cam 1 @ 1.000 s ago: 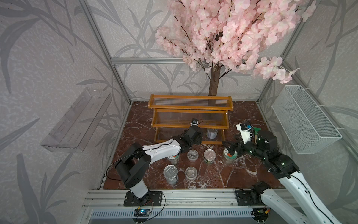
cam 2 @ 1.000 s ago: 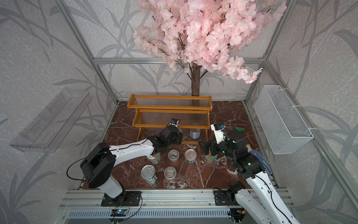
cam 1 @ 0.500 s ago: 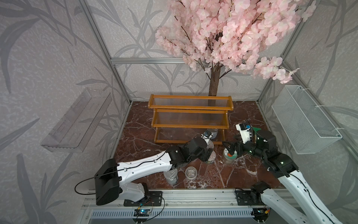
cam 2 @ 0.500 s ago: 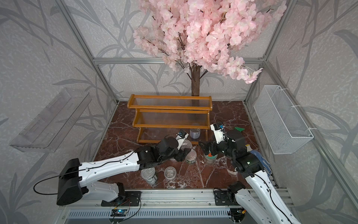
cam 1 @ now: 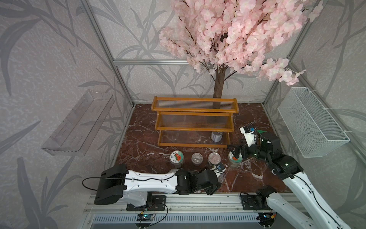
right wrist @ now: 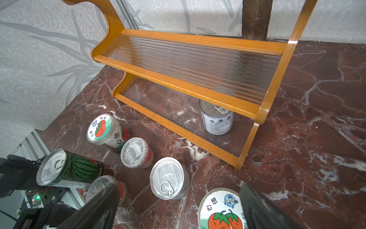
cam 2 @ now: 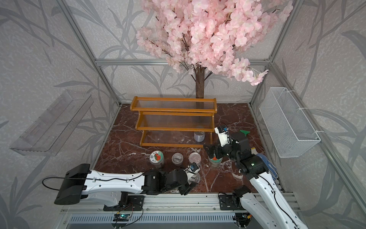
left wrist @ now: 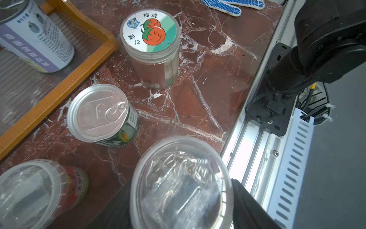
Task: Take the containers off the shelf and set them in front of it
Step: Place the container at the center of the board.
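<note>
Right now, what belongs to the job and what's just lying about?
Job: wooden shelf; purple-label tin on its bottom tier; two tomato-lid jars; pull-tab tin; watermelon tin; two clear cups; held clear cup.
Lying about: dotted glove; acrylic wall tray; wire basket; blossom tree.

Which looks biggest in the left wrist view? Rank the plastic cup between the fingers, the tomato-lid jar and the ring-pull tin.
1. The plastic cup, though it sits nearest the camera, so that proves little.
2-3. The tomato-lid jar and the ring-pull tin look about alike.
</note>
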